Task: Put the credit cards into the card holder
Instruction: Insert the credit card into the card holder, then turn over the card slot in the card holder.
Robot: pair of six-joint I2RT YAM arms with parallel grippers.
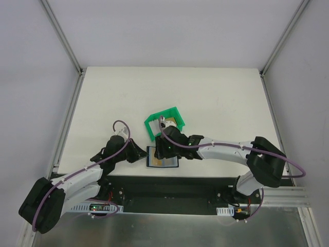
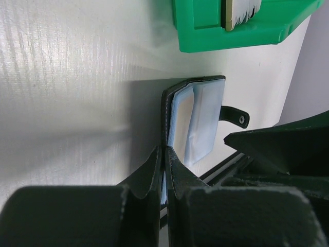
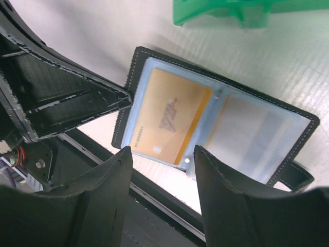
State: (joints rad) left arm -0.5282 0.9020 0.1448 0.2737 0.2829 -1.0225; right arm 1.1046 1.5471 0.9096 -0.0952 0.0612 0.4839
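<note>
The black card holder (image 3: 303, 123) lies open near the table's front edge, its bluish clear sleeves facing up. A gold credit card (image 3: 167, 118) sits in the left sleeve. My left gripper (image 2: 165, 152) is shut on the card holder (image 2: 169, 95) at its left cover edge. Just above the holder's near edge my right gripper (image 3: 162, 152) stands open, with nothing between its fingers. From the top view the card holder (image 1: 172, 163) shows between the left gripper (image 1: 140, 154) and the right gripper (image 1: 163, 146). More credit cards (image 2: 241, 13) lie face up in the green bin.
The green open-fronted bin (image 1: 154, 126) stands just behind the card holder. The holder's tab (image 2: 236, 117) sticks out on its right side. The table's dark front rail (image 3: 169, 206) runs directly below the holder, where both arms crowd.
</note>
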